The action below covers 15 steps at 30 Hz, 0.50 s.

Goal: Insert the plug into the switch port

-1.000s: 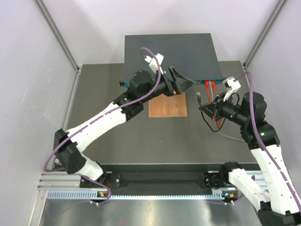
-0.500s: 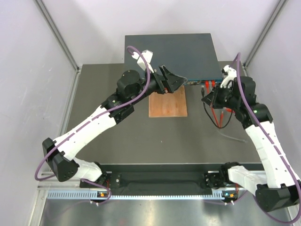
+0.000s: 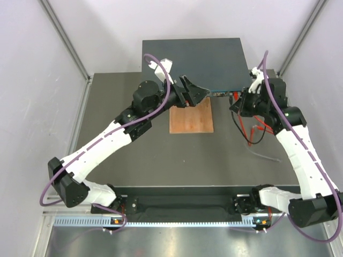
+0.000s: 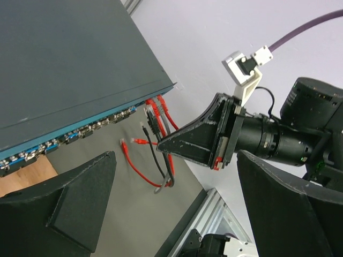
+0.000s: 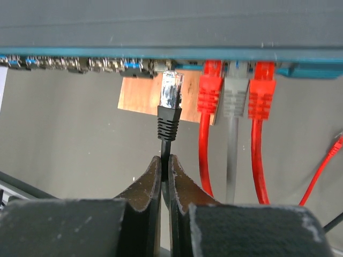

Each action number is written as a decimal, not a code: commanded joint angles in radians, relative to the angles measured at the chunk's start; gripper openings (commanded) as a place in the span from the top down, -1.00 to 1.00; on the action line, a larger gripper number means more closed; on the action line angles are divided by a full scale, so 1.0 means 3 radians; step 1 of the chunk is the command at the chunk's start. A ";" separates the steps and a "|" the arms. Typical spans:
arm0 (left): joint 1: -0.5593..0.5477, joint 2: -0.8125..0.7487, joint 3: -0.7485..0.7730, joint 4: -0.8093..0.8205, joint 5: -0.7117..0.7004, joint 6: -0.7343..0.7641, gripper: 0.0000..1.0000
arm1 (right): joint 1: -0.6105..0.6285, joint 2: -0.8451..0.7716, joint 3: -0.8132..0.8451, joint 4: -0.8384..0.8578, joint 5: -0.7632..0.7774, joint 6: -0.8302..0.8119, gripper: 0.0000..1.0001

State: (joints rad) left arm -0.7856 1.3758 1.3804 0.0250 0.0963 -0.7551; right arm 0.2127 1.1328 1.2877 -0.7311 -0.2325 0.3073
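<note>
2 fingers of the right pincer (image 5: 164, 163) are clamped together on the black lead of the plug (image 5: 172, 90), just behind its boot. The clear head stands straight out ahead of the tips. The switch (image 5: 161, 24) lies directly beyond. The plug's nose is right at the teal port row (image 5: 69, 59), though I cannot tell whether it touches an opening or sits just short. Right of the pincer's line, 3 leads are already seated: a red cable (image 5: 210, 96), a grey cable (image 5: 234, 101) and a second red cable (image 5: 262, 96).

The step in hand looks like the final push. To do it well, I would hold the plug square to the face and line it up with the free port just left of the red cable. Then I would drive it straight forward along the lead's axis. The grip is on soft lead rather than on the plug body, so a hard shove could buckle it. A slow advance until the latch seats seems wiser. Drifting right risks snagging the red boot.

The left pincer (image 4: 177, 209) is spread wide with nothing in it. It hovers off to the left of the right one, near the switch's front and over the far edge of a brown wooden board (image 3: 191, 119).

The surface (image 3: 134, 155) is dark grey and matte, and a loose red lead (image 4: 125, 146) lies on it below the right pincer. Pale walls (image 3: 32, 64) with metal struts close in the sides — an aluminium rail (image 3: 177, 220) runs along the near edge
</note>
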 commanded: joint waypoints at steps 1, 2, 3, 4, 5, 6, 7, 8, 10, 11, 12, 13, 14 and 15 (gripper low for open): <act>0.0037 -0.0158 -0.0045 0.0085 0.0016 -0.0014 -0.98 | -0.0054 0.0074 0.0263 -0.0002 0.0008 -0.0037 1.00; 0.0042 -0.0153 -0.0050 0.0085 0.0016 -0.0019 -0.98 | -0.0070 0.0095 0.0294 -0.0017 -0.0002 -0.0027 1.00; 0.0052 -0.0158 -0.0055 0.0085 0.0021 -0.0024 -0.98 | -0.0085 0.0135 0.0310 -0.0022 -0.0002 -0.0027 1.00; 0.0057 -0.0163 -0.0066 0.0091 0.0022 -0.0024 -0.98 | -0.0100 0.0156 0.0320 -0.0022 -0.0012 -0.0017 1.00; 0.0072 -0.0173 -0.0061 0.0091 0.0027 -0.0029 -0.98 | -0.0126 0.0171 0.0340 -0.0022 -0.0017 -0.0002 1.00; 0.0077 -0.0178 -0.0071 0.0091 0.0027 -0.0024 -0.98 | -0.0131 0.0187 0.0345 -0.0022 -0.0023 0.0009 1.00; 0.0088 -0.0183 -0.0071 0.0086 0.0027 -0.0029 -0.98 | -0.0136 0.0222 0.0356 -0.0033 -0.0023 0.0029 1.00; 0.0098 -0.0183 -0.0071 0.0085 0.0027 -0.0029 -0.98 | -0.0146 0.0238 0.0371 -0.0028 -0.0028 0.0039 1.00; 0.0118 -0.0183 -0.0071 0.0091 0.0047 -0.0024 -0.98 | -0.0157 0.0268 0.0386 -0.0038 -0.0033 0.0034 1.00; 0.0124 -0.0178 -0.0071 0.0091 0.0047 -0.0024 -0.98 | -0.0157 0.0274 0.0397 -0.0038 -0.0038 0.0034 1.00; 0.0139 -0.0178 -0.0066 0.0091 0.0057 -0.0029 -0.98 | -0.0157 0.0284 0.0402 -0.0053 -0.0048 0.0029 1.00; 0.0149 -0.0173 -0.0066 0.0096 0.0062 -0.0034 -0.98 | -0.0157 0.0284 0.0407 -0.0053 -0.0058 0.0034 1.00; 0.0154 -0.0168 -0.0071 0.0096 0.0078 -0.0039 -0.98 | -0.0157 0.0284 0.0402 -0.0063 -0.0063 0.0024 1.00; 0.0164 -0.0153 -0.0071 0.0101 0.0078 -0.0045 -0.98 | -0.0157 0.0289 0.0407 -0.0063 -0.0069 0.0019 1.00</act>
State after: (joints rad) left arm -0.7460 1.3586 1.3651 0.0231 0.1040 -0.7609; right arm 0.1787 1.2198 1.3552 -0.7738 -0.2565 0.3111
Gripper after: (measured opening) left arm 0.987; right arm 0.019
